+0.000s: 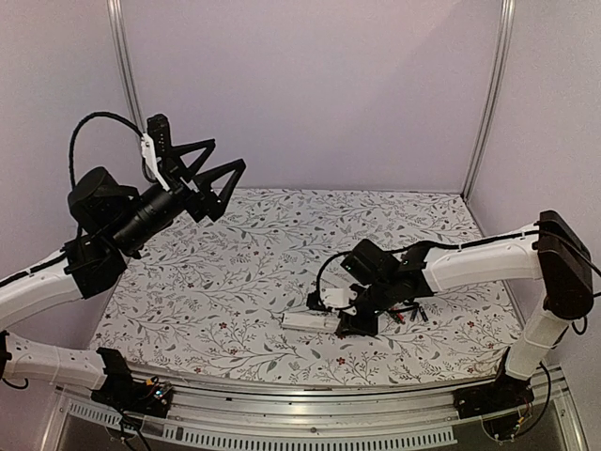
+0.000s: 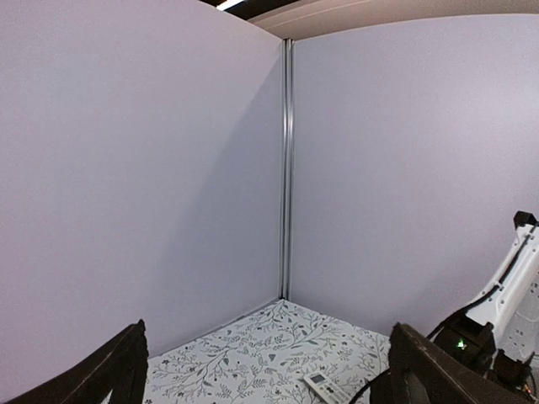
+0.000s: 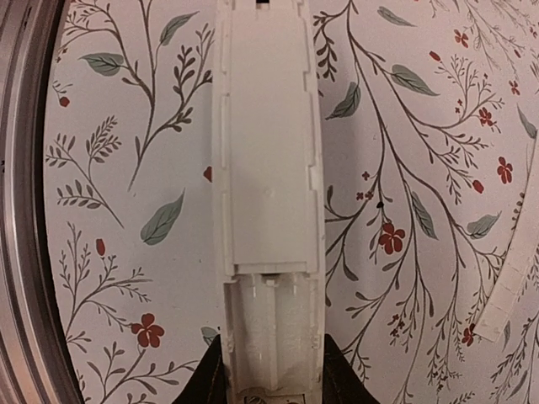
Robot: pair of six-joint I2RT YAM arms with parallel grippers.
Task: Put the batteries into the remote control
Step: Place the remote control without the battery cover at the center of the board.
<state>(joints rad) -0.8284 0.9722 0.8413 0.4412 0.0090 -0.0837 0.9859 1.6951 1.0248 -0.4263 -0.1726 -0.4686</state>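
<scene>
The white remote control (image 1: 308, 320) lies on the floral table near the front middle. In the right wrist view the remote control (image 3: 268, 151) is back side up, and its open battery bay (image 3: 269, 337) holds nothing. My right gripper (image 1: 360, 318) (image 3: 271, 389) is shut on the bay end, a black finger (image 3: 205, 380) on each long side. Small red and dark batteries (image 1: 408, 315) lie just right of that gripper. My left gripper (image 1: 227, 156) (image 2: 268, 330) hangs high over the table's back left, open and holding nothing.
The white camera mount on my right wrist is just behind the held remote. A white strip (image 3: 508, 282) lies on the cloth behind the remote. Pale walls close the table at the back and sides. A metal rail (image 1: 310, 399) runs along the front edge.
</scene>
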